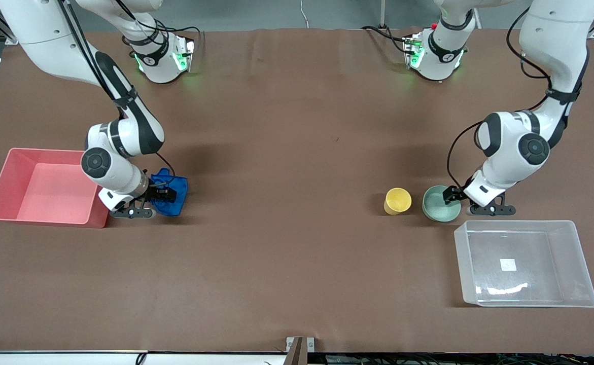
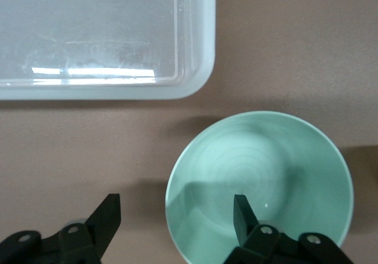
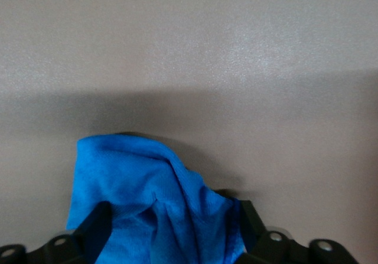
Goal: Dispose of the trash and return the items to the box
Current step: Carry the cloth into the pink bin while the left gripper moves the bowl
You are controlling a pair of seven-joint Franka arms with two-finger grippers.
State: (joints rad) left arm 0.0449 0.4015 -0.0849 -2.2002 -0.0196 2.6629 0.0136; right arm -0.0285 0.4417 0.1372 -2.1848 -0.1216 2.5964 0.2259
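Two grippers are down at the table, each straddling its object. The left gripper (image 2: 171, 220) stands wide, one finger inside the mint-green bowl (image 1: 441, 203) and one outside its rim, not yet clamped. Beside the bowl sit the yellow cup (image 1: 397, 201) and, nearer the front edge, the clear box (image 1: 525, 262), holding nothing. The right gripper (image 3: 171, 220) brackets the blue cloth wad (image 1: 171, 190) with fingers wide on either side. Just beside it stands the pink bin (image 1: 2, 182), also without contents. Nothing is binned or boxed; all three moves remain.
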